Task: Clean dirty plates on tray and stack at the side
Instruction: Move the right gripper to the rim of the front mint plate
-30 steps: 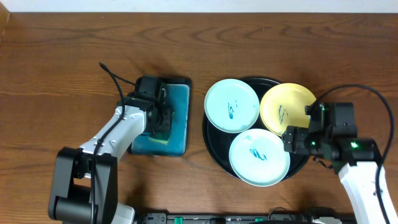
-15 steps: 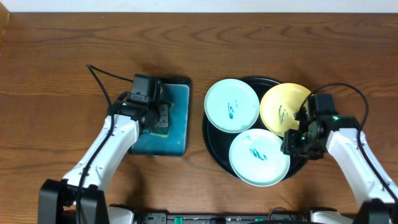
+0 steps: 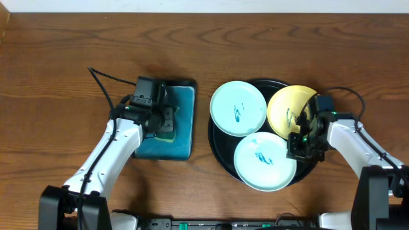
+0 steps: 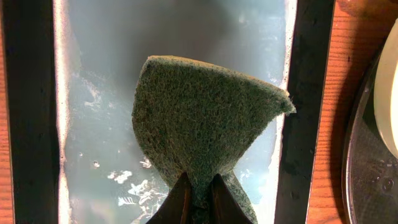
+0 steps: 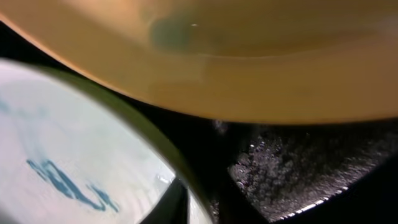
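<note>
Three dirty plates lie on the round black tray (image 3: 219, 148). One mint plate (image 3: 238, 108) is at the far left, the yellow plate (image 3: 287, 110) at the far right, and another mint plate (image 3: 263, 163) lies nearest; all carry teal scribbles. My right gripper (image 3: 298, 144) is at the near plate's right rim. In the right wrist view its jaws (image 5: 196, 202) are closing on that rim, one finger on the near mint plate (image 5: 68, 155), with the yellow plate (image 5: 236, 68) above. My left gripper (image 3: 163, 121) is shut on a green sponge (image 4: 199, 118) over the teal tray (image 3: 184, 137).
The teal tray's wet floor (image 4: 93, 93) lies under the sponge, between black walls (image 4: 28, 112). The wood table (image 3: 64, 57) spreads around both trays. A black cable (image 3: 105, 86) loops behind my left arm.
My right gripper has slid in to the near mint plate's rim and is closing on it; the plate has shifted slightly left. My left arm has changed pose, still holding the sponge.
</note>
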`<state>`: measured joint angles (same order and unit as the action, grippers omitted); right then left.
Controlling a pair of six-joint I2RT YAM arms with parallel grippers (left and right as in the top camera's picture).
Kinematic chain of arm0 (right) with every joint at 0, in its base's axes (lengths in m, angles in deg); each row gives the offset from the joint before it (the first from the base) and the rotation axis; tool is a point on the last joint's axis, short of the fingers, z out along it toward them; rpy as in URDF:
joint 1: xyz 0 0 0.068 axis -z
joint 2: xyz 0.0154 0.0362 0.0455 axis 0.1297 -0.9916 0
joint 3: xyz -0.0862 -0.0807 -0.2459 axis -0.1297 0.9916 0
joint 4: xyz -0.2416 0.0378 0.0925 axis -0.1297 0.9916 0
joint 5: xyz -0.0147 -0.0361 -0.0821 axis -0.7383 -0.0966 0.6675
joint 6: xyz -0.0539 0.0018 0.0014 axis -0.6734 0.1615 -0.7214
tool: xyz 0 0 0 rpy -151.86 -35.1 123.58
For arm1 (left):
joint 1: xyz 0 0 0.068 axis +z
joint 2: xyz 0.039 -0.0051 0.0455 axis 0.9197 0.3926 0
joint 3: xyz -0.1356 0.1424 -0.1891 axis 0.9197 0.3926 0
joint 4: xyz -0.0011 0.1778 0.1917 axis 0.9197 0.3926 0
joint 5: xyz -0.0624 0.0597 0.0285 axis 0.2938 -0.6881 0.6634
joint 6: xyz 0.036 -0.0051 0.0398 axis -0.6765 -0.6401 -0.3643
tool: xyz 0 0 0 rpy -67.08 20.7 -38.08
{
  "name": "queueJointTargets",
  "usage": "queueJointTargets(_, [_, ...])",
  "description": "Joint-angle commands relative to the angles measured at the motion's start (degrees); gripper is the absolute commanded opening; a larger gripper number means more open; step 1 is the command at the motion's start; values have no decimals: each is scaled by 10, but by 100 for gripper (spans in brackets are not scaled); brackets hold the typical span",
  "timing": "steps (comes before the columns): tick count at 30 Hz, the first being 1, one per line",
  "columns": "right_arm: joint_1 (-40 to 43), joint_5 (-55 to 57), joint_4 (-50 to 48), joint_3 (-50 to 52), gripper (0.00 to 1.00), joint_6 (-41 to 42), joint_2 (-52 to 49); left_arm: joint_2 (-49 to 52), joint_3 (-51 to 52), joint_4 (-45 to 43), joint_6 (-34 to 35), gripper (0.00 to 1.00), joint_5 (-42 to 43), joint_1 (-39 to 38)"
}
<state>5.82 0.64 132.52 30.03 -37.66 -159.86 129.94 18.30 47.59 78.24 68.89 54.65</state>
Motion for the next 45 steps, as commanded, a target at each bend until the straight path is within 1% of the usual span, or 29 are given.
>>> queueJointTargets(1, [-11,-14,-3,-6,12,1,-12,-4,-5,2,4,8,6,-1])
queueJointTargets(8, [-11,-14,-3,-4,9,1,-12,-4,-5,5,4,7,6,-1])
queueJointTargets(10, [-11,-14,-3,-3,3,1,-12,-4,-5,7,4,8,6,-1])
queueJointTargets(11, [-11,-14,-3,-3,1,1,-12,-4,-5,8,4,8,6,-1])
queueJointTargets(23, [-13,-29,-5,-3,1,0,-12,-4,-5,8,3,8,6,-1])
queueJointTargets(25, [-18,-36,-7,-3,1,-12,-12,-4,-5,8,3,7,7,-1])
queueJointTargets(30, [-36,-44,-13,-3,1,-16,-12,-4,-5,4,3,8,55,-1])
queueJointTargets(39, [-58,-48,-36,-3,1,-14,-12,-4,-5,-2,3,7,57,-1])
queueJointTargets(42, [-60,-48,-42,-3,1,-14,-12,-4,-5,-18,-10,7,57,1])
queueJointTargets(44, [-60,-48,-43,-3,1,-14,-12,-4,-5,-31,-10,7,69,7])
queueJointTargets(45, [-60,-48,-43,-3,1,-14,-12,-4,-5,-48,-10,8,119,33])
